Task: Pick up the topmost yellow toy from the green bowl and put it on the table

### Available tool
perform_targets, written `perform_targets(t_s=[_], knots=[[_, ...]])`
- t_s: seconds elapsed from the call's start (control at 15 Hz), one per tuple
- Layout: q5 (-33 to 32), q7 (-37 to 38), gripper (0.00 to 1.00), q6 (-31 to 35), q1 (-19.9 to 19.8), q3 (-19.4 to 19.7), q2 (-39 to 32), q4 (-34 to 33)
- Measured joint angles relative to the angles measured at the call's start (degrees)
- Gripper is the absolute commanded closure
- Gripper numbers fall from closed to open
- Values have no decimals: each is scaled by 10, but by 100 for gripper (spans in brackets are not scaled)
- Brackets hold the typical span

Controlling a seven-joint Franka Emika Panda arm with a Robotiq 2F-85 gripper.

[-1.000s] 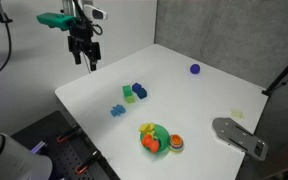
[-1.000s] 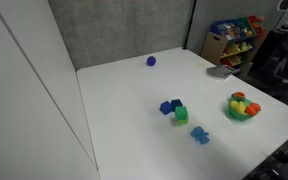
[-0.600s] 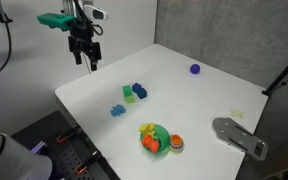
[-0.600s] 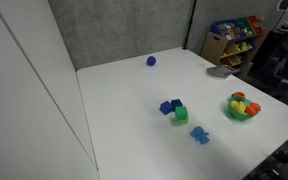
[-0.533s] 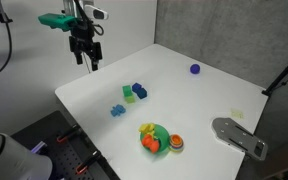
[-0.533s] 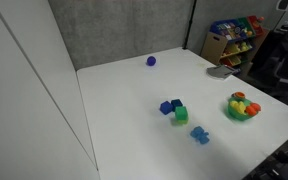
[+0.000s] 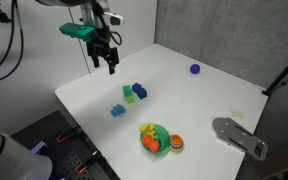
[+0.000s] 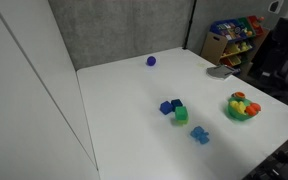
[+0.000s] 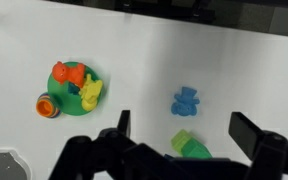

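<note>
Yellow lumpy toy (image 9: 90, 92) lies uppermost in the round green bowl (image 9: 68, 108), not yet grasped. Black pincer (image 7: 111, 66), jaws wide and empty, hangs well apart from the bowl over the white bench (image 7: 184, 100). Approach, grasp and placement are all left to do.

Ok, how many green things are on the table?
2. The green bowl, holding toys, sits near an edge of the table; the green block lies beside a dark blue block. Others could hide under the bowl's toys.

Matt white table (image 7: 184, 100), glossy plastic green bowl (image 9: 72, 108) and topmost yellow toy (image 9: 90, 92)
</note>
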State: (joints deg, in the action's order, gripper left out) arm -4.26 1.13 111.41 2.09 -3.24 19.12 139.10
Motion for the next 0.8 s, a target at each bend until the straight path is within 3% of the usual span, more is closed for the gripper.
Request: perform_targets(t_s=[0.4, 0.8], knots=[[-41, -41, 0, 82, -41, 48, -46, 8], [-97, -53, 0, 205, -77, 81, -131, 14]])
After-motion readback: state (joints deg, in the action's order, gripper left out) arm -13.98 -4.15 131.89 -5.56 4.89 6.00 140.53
